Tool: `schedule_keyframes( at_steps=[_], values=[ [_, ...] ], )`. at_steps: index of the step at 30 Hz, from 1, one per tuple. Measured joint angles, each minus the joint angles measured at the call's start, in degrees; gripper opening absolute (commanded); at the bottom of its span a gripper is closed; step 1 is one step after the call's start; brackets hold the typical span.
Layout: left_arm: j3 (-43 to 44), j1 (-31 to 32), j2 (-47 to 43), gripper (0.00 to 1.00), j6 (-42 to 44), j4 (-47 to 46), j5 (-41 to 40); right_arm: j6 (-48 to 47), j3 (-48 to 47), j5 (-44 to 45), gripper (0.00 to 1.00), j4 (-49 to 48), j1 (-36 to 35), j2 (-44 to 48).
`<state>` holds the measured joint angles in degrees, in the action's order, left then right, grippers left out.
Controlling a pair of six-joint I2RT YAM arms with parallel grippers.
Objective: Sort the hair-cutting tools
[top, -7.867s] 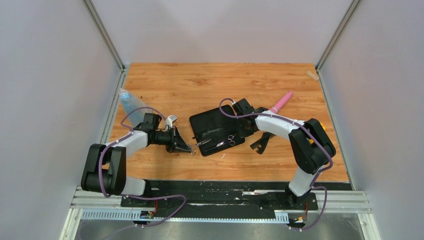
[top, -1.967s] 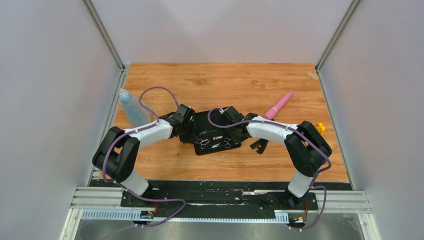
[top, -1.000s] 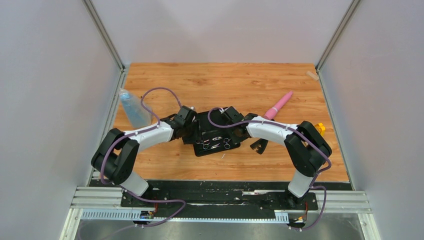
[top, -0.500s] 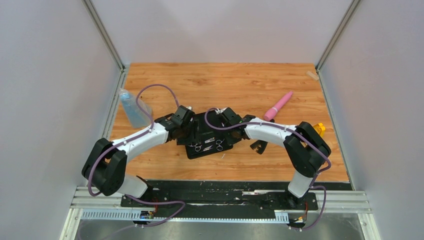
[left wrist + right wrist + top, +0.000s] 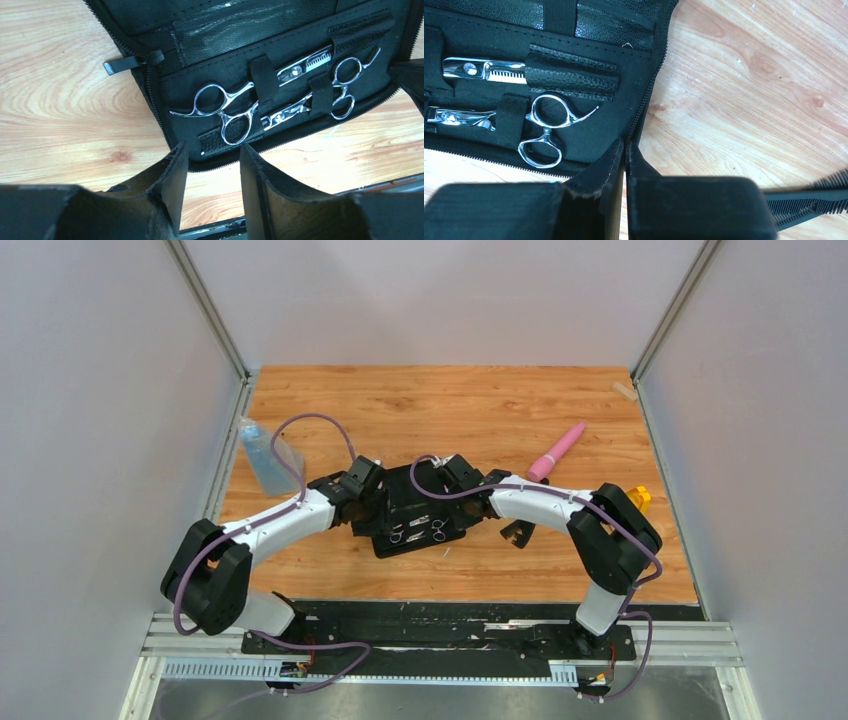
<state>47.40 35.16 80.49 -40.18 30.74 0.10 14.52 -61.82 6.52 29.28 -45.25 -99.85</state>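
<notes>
Wood-grain tabletop lies under both your wrists. Your right gripper is pinched closed on the zip edge of the black case. Your left gripper stands parted and empty, just short of the case's near edge. Ahead of both jaws the scissors sit strapped inside the case. A comb lies outside it, right of the right jaws. You look to be steadying the case with the scissors stowed, so next you need to fetch that comb. No brand or writing can be read.
</notes>
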Motion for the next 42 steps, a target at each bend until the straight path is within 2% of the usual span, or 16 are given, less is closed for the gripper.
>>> schedule_keyframes(
  at_steps=[7, 13, 22, 26, 30, 35, 42],
  values=[
    [0.0, 0.02, 1.2, 0.36, 0.04, -1.81, 3.02, 0.33, 0.0, 0.02, 0.05, 0.02, 0.0, 0.0],
    [0.0, 0.2, 4.76, 0.34, 0.04, -3.41, 5.22, 0.39, 0.0, 0.02, 0.05, 0.02, 0.0, 0.0],
    [0.04, 0.44, 7.17, 0.2, 0.22, -4.57, 5.81, 0.39, 0.07, 0.02, 0.05, 0.0, 0.0, 0.0],
    [0.74, 0.42, 7.67, 0.18, 0.7, -3.85, 5.81, 0.39, 0.09, 0.02, 0.05, 0.0, 0.0, 0.0],
    [2.03, 0.44, 8.59, 0.24, 1.51, -2.49, 5.97, 0.37, 0.11, 0.0, 0.05, 0.0, 0.0, 0.0],
    [2.05, 0.48, 8.55, 0.55, 1.73, -2.97, 6.29, 0.39, 0.11, -0.02, 0.05, 0.02, 0.0, 0.09],
    [2.03, 0.81, 2.86, 0.74, 2.03, -0.98, 3.63, 3.32, 0.09, 0.04, 0.06, 1.38, 0.0, 0.63]
  ],
)
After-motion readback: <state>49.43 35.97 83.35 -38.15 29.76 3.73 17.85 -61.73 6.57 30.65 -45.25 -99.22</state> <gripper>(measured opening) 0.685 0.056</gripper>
